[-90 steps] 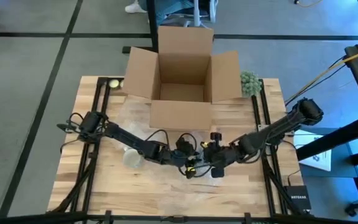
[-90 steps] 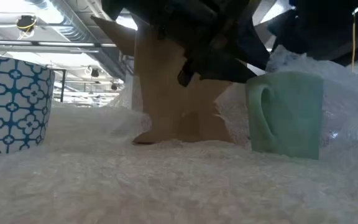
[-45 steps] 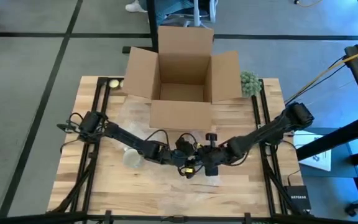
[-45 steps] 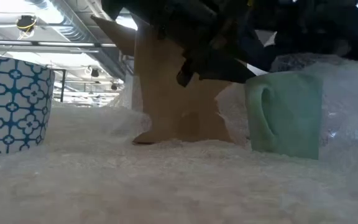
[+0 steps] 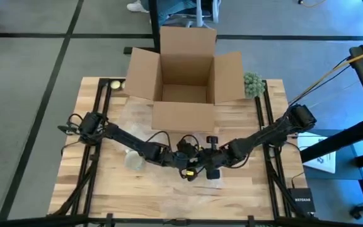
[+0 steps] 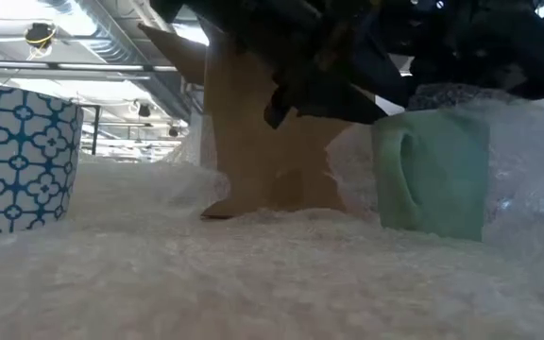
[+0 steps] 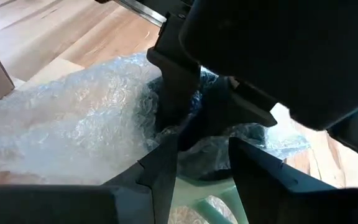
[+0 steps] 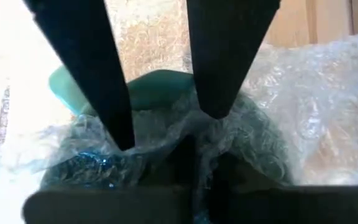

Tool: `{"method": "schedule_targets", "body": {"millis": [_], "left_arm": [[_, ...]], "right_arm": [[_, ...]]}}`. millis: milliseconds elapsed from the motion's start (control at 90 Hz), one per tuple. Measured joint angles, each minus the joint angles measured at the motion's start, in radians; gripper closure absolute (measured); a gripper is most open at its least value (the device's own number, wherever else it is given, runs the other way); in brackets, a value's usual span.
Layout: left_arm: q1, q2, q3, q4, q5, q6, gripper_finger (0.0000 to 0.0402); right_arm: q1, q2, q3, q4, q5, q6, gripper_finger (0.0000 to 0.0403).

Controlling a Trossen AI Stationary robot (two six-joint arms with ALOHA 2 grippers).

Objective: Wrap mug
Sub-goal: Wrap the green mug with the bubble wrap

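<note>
High view: left gripper (image 5: 186, 165) and right gripper (image 5: 210, 165) meet mid-table, in front of the cardboard box (image 5: 183, 75). Low view: green mug (image 6: 431, 175) upright on bubble wrap (image 6: 253, 274), patterned cup (image 6: 22, 156) well apart. Left wrist: fingers (image 7: 160, 165) spread over wrap. Right wrist: fingers (image 8: 225, 56) spread above the wrap-covered mug.

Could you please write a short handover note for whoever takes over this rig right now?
Left hand and right hand meet over the green mug at the table's front centre. In the right wrist view the right hand's fingers stand apart over the mug; the left hand's state is unclear. The mug stands upright on the bubble wrap, which is bunched over its top but leaves the handle side bare. The blue patterned cup waits unwrapped nearby; the cardboard box is open behind. Left: finish wrapping.
</note>
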Motion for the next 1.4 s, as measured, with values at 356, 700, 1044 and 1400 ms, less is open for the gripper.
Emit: {"method": "schedule_targets", "body": {"millis": [356,700,1044,1400], "left_arm": [[-0.011,-0.039,0.0,-0.001,0.002,0.024,0.027],[-0.015,0.031,0.003,0.049,-0.021,0.037,0.027],[-0.015,0.039,0.005,0.046,-0.028,0.027,0.027],[-0.014,0.041,0.004,0.042,-0.029,0.022,0.027]], "right_arm": [[0.0,0.0,-0.001,0.036,-0.001,-0.019,0.0337],[0.001,-0.002,0.001,0.036,-0.016,-0.021,0.0284],[0.001,-0.007,0.0,0.036,0.011,-0.015,0.0287],[0.001,-0.103,-0.004,-0.014,0.0,-0.027,0.0239]]}}
